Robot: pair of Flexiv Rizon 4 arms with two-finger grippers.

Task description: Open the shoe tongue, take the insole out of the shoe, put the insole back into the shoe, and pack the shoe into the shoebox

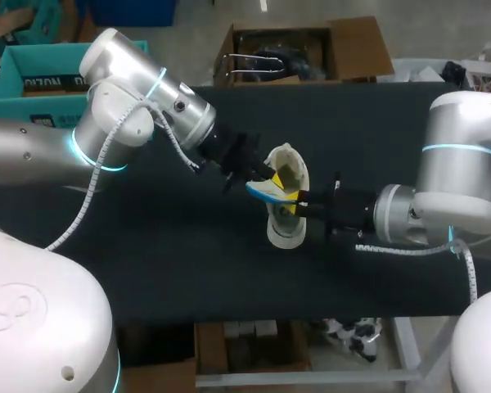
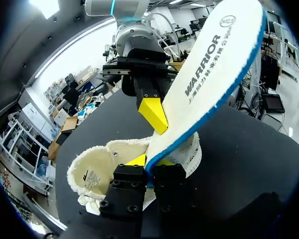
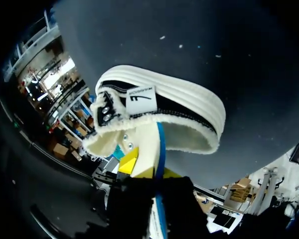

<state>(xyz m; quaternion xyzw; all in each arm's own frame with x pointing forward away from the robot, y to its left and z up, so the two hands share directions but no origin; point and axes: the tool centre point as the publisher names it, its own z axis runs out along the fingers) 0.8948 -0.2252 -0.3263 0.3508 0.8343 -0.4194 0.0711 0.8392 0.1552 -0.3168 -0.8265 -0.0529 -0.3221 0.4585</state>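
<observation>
Across the head view, a black table (image 1: 188, 270), with the left arm (image 1: 131, 115) in from one side and the right arm (image 1: 458, 180) from the other, meeting at mid-table. Between them, on the table, a white shoe (image 1: 285, 233), mouth upward. Only from above: both arms whole, and the shoe's place on the table.

Out of the shoe's mouth, tilted toward the left arm, a white insole (image 2: 214, 74) with a blue edge; lower end down inside the shoe, the rest clear of it.

Only in the left wrist view: the insole's whole printed face, and the left gripper (image 2: 150, 163) pinched narrow on the blue edge just above the fleecy lining. Just beyond, on the same insole, the right gripper (image 3: 157, 174), with one yellow finger (image 2: 154, 114) against the white face and the other hidden behind.

In the right wrist view: both of its tips (image 3: 170, 174), close together, one on each side of the insole, clamped on it. There alone: the shoe's ribbed sole wall, black side and eyelets (image 3: 105, 113).
</observation>
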